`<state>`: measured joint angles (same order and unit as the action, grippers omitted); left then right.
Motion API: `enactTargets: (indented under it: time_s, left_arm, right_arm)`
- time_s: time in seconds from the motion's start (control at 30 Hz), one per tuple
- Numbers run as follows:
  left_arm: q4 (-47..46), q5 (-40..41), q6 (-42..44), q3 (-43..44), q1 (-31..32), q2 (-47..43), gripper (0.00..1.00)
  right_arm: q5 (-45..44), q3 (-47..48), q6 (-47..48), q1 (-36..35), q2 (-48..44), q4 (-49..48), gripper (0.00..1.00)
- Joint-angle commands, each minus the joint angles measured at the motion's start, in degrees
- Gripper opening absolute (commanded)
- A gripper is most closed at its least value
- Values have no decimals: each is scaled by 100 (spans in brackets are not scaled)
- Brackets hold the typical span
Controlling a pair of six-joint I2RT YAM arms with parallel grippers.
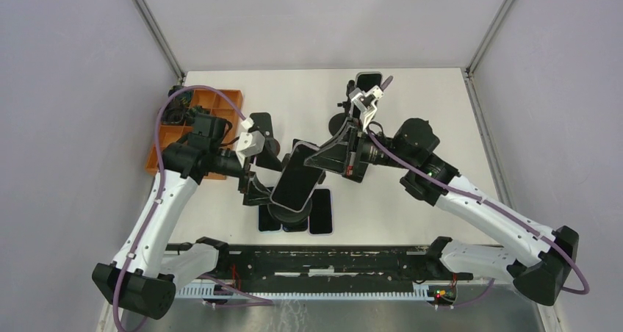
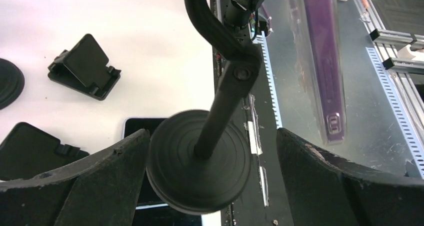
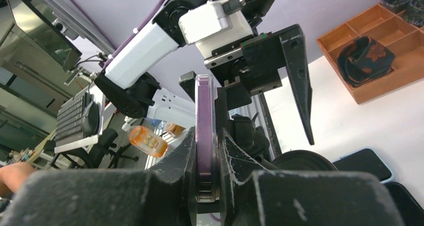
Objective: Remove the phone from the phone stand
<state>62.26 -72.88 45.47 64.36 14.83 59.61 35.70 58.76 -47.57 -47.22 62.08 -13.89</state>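
Orange tray (image 1: 228,98) at left, flat phones (image 1: 321,211) beneath the phone stand (image 2: 200,158).

It looks like a robotics lab; a white table (image 1: 294,97) stands between plain grey panels (image 1: 73,89) on aluminium posts (image 1: 154,27); a computer keyboard (image 3: 72,118) shows farther back in the room.

Right gripper (image 1: 317,163) gripping phone (image 1: 294,183), orange tray (image 1: 225,97) left
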Motion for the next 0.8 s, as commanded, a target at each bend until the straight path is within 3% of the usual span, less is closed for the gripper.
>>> enactTargets:
  time_s: [0.0, 0.63, 0.7, 0.77]
  left_arm:
    - [-392, -353, 78, 192, 11, -74, 100]
    - [-539, -774, -451, 187, 309, -3, 100]
    - [-154, -793, -167, 262, 318, 2, 99]
    - [660, -691, 637, 369, 327, 55, 99]
  right_arm:
    - [-112, 38, -32, -233, -11, -1016, 0]
    - [55, 624, -62, -356, 817, -1959, 0]
    - [99, 737, 73, -352, 817, -1825, 0]
    - [121, 856, 302, -349, 759, -1550, 0]
